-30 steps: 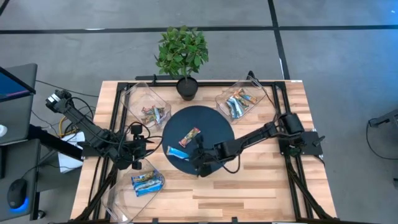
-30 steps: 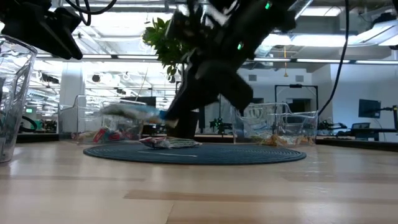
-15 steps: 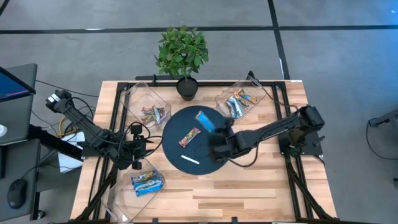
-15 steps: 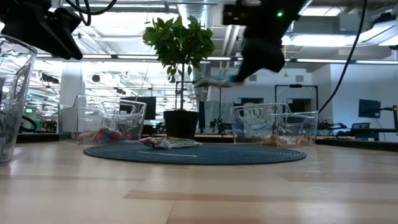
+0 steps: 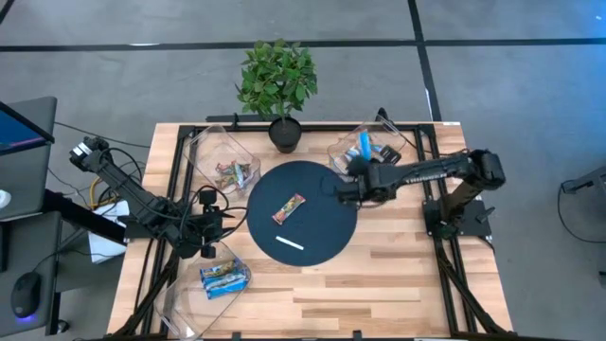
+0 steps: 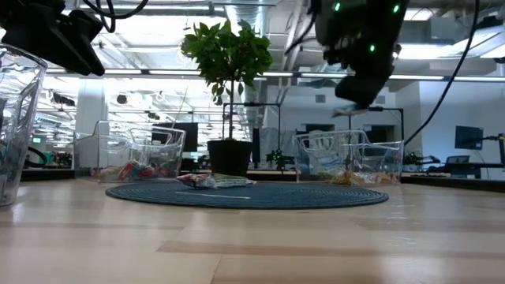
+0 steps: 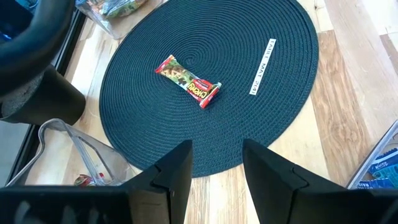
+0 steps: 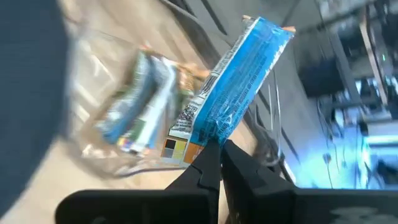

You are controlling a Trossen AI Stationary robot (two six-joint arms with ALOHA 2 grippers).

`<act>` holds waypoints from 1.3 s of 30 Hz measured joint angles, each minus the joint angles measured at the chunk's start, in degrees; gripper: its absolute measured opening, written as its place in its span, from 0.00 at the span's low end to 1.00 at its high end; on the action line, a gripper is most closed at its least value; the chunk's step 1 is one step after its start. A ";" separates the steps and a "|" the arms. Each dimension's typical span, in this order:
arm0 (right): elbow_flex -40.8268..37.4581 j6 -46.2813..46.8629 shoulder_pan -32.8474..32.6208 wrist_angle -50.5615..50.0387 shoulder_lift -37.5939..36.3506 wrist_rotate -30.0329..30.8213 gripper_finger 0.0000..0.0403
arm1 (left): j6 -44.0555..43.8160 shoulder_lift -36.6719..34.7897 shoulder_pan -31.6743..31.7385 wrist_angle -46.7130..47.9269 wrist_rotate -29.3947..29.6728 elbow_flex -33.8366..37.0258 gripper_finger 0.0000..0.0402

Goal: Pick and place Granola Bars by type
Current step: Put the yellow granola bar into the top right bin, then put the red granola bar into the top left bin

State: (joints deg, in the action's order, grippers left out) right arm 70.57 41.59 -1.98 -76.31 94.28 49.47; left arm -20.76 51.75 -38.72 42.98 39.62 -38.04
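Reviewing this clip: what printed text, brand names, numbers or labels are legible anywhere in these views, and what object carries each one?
"CHEWY", partly legible: on the red-and-green wrapped granola bar lying on the round dark woven mat.
Dark lettering on the thin white strip on that mat: too small to read.
Print and colour squares on the blue wrapped bar held in the shut right hand: blurred, unreadable.
Bars in the clear bins: unreadable.

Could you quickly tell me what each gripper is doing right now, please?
Left gripper: open, holding nothing, beside the round mat.
Right gripper: shut on a blue granola bar, above the clear bin.
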 joint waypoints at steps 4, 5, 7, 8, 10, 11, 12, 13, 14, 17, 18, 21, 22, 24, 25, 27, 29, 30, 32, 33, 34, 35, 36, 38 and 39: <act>-1.65 0.01 5.76 0.67 0.16 -1.40 0.00 | -0.02 0.00 0.01 -0.02 0.00 0.00 0.34; -1.76 -0.02 7.12 1.15 0.49 -1.87 0.00 | -0.02 0.02 0.02 -0.02 0.02 0.00 0.34; -2.40 -1.51 9.44 2.67 0.71 -2.83 0.00 | 0.00 0.02 0.00 -0.04 0.00 0.00 0.34; -2.74 -3.25 10.45 3.91 0.63 -3.08 0.00 | 0.00 0.00 0.02 -0.04 0.04 0.00 0.34; -3.49 -6.89 12.07 8.29 0.61 -4.02 0.00 | 0.00 0.01 0.00 -0.04 0.11 0.00 0.34; -3.88 -8.41 12.73 9.72 0.63 -4.84 0.00 | 0.00 0.01 0.01 -0.07 0.11 0.00 0.34; -4.29 -9.72 13.42 10.93 0.63 -5.61 0.00 | 0.00 0.01 0.02 -0.04 0.11 0.00 0.34; -4.64 -10.72 14.08 12.44 0.63 -6.08 0.00 | 0.00 0.02 0.02 -0.06 0.11 0.00 0.34; -5.00 -11.34 14.59 13.91 0.63 -6.39 0.00 | 0.00 0.02 0.01 -0.04 0.11 0.00 0.34; -5.66 -11.53 15.60 15.34 0.63 -6.70 0.00 | 0.00 0.01 0.01 -0.05 0.12 0.00 0.34; -5.65 -11.52 15.85 15.70 0.63 -6.69 0.01 | 0.00 0.01 0.02 -0.04 0.13 0.00 0.34; -5.64 -11.59 16.32 16.18 0.63 -6.68 0.06 | -0.04 0.02 0.01 -0.04 0.14 0.00 0.34; -5.64 -11.59 16.37 16.23 0.63 -6.67 0.09 | -0.04 0.00 0.00 -0.04 0.15 0.00 0.34; -5.64 -11.57 16.39 16.21 0.63 -6.67 0.15 | -0.08 0.02 0.02 -0.04 0.15 0.00 0.34; -5.64 -11.57 16.39 16.20 0.63 -6.62 0.19 | -0.10 0.02 0.00 -0.05 0.16 0.00 0.34; -5.64 -11.59 16.39 16.20 0.63 -6.44 0.26 | -0.21 0.00 0.00 -0.05 0.19 0.00 0.34; -5.64 -11.42 16.39 16.02 0.62 -5.45 0.33 | -0.43 0.01 0.01 -0.07 0.22 0.00 0.34; -5.64 -10.50 16.36 15.82 0.48 -4.59 0.36 | -0.47 0.02 0.02 -0.08 0.24 0.00 0.34; -5.64 -8.27 15.40 15.68 -0.26 -1.70 0.42 | -0.47 0.02 0.00 -0.30 0.68 0.00 0.34; -5.62 -7.52 14.60 15.67 -0.74 0.03 0.43 | -0.39 0.02 0.02 -0.58 1.23 0.00 0.34; -5.62 -6.91 13.48 15.65 -1.29 2.05 0.45 | -0.35 0.02 0.02 -0.76 1.99 0.00 0.34; -5.62 -6.23 12.11 15.70 -1.97 3.96 0.46 | -0.34 0.02 0.06 -1.01 3.07 0.00 0.34; -5.62 -5.44 10.60 15.76 -2.76 5.91 0.47 | -0.29 0.00 0.16 -1.53 4.23 0.00 0.34; -5.60 -3.63 7.19 15.76 -4.57 9.62 0.48 | 0.23 0.02 0.70 -3.28 6.08 0.00 0.34; -5.60 -2.68 5.28 15.76 -5.47 11.31 0.48 | 0.74 0.01 1.13 -4.41 6.38 0.00 0.34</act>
State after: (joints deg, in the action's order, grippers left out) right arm 64.97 38.90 3.31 -60.55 88.81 60.78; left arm -20.02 51.75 -37.59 38.57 45.99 -38.04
